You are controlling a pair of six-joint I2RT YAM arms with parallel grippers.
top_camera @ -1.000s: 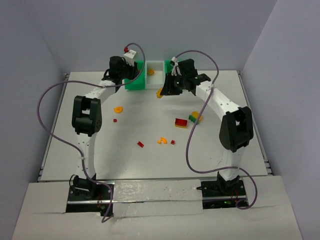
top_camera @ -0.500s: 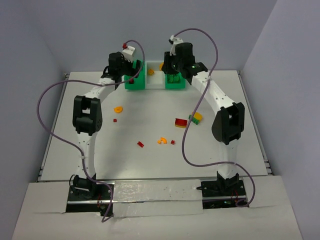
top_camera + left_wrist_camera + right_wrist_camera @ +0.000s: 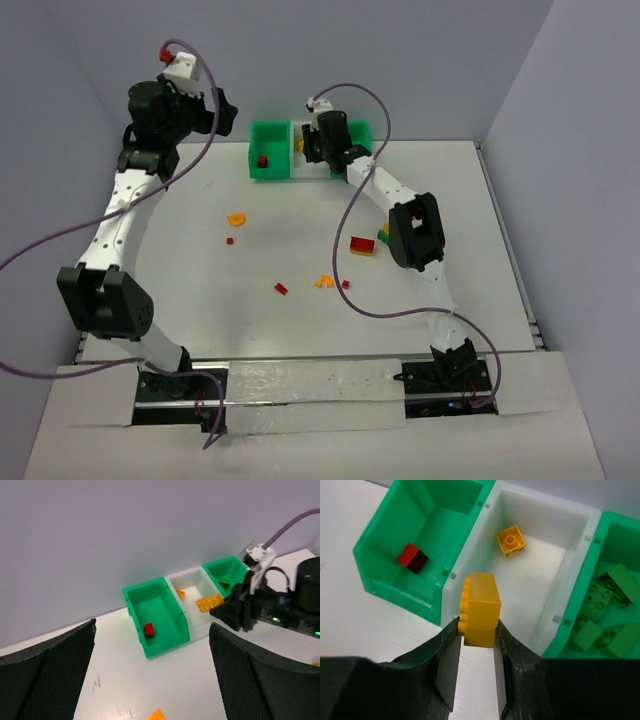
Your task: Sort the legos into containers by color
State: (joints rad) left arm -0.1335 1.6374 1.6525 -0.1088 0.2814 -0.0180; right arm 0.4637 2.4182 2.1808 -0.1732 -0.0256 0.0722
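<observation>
While the right gripper (image 3: 476, 632) pinches the yellow brick (image 3: 480, 605) between near-closed jaws, long axis toward 12 o'clock, the white bin (image 3: 540, 580) opens at 1 o'clock just beyond; left gripper (image 3: 150, 677) gapes empty, high, well apart.

**Top external.** Fixed, high above and behind the arm bases at the near edge of the table (image 3: 200, 300). Faces forward and down. Distant: takes in the whole table as far as the back wall.

**Left wrist.** Raised near the far left corner. Faces obliquely down and rightward along the far edge. Middle range.

**Right wrist.** Close above the containers (image 3: 400, 590), facing obliquely down.

**Shared by all three views.** The containers at the far edge.
</observation>
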